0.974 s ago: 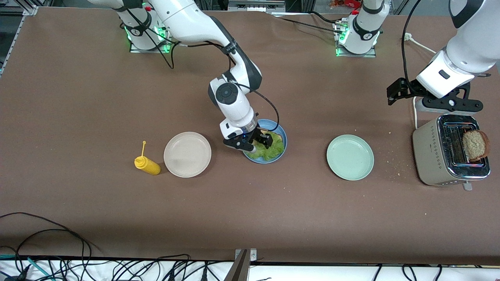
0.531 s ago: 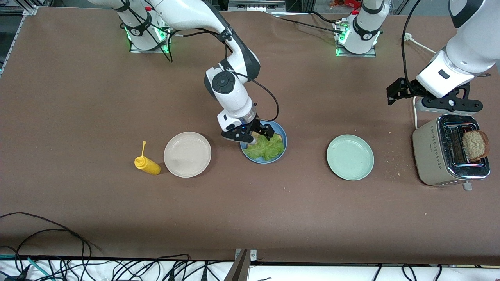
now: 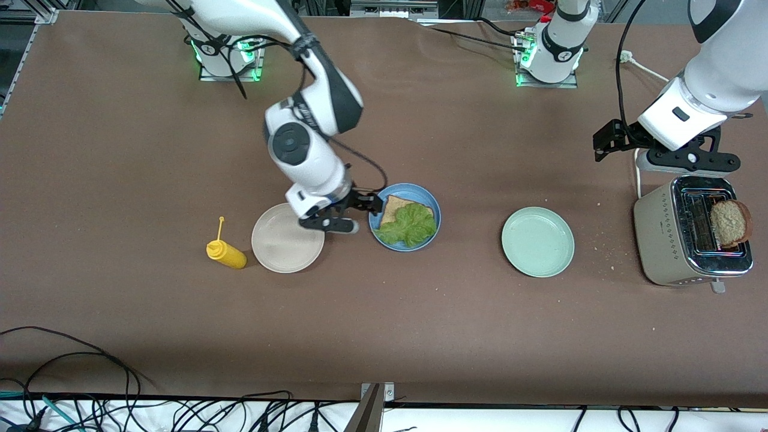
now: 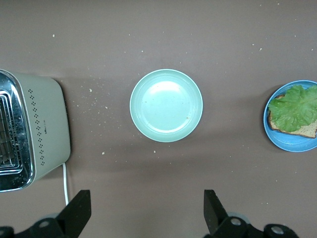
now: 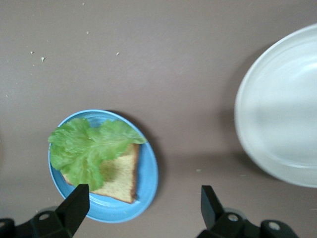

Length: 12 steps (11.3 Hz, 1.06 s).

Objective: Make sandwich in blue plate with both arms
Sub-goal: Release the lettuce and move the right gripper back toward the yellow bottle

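The blue plate holds one brown bread slice with a ruffled green lettuce leaf lying on top. My right gripper hovers open and empty over the gap between that plate and the beige plate. A second bread slice stands in the toaster at the left arm's end. My left gripper waits open and empty above the toaster.
A beige plate lies beside the blue plate toward the right arm's end, with a yellow squeeze bottle next to it. A pale green plate sits between the blue plate and the toaster. Crumbs dot the table near the toaster.
My right gripper has opened fully, lifted off the lettuce and moved away toward the beige plate. The lettuce stays on the bread. The left arm has not moved.
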Motion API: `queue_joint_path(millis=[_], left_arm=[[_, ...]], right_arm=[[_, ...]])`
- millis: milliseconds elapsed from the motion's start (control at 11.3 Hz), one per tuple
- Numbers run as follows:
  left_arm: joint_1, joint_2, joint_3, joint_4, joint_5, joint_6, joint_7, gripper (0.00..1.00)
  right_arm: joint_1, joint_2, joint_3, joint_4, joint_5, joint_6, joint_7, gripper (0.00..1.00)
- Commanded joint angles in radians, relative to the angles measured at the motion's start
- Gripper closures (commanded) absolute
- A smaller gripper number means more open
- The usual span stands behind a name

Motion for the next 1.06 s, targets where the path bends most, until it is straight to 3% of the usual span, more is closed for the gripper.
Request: queue_joint_path(millis=[0, 266, 797, 974], left_arm=[[-0.001, -0.007, 0.001, 0.003, -0.025, -0.003, -0.003, 0.0], [-0.004, -0.006, 0.001, 0.003, -0.025, -0.003, 0.002, 0.0], [-0.003, -0.006, 0.001, 0.003, -0.026, -0.003, -0.001, 0.0], [-0.004, -0.006, 0.001, 0.003, -0.025, -0.003, -0.003, 0.0]], right_arm=[[-0.124, -0.115, 0.046, -0.043, -0.026, -0.148, -0.175, 0.0], [-0.256, -0.201, 0.052, -0.055, -0.028, -0.312, -0.428, 0.0], [-0.448, -0.279, 0.057, -0.129, -0.043, -0.367, -0.913, 0.0], [-0.524, -0.294, 0.087, -0.172, -0.045, -0.368, -1.025, 0.0]])
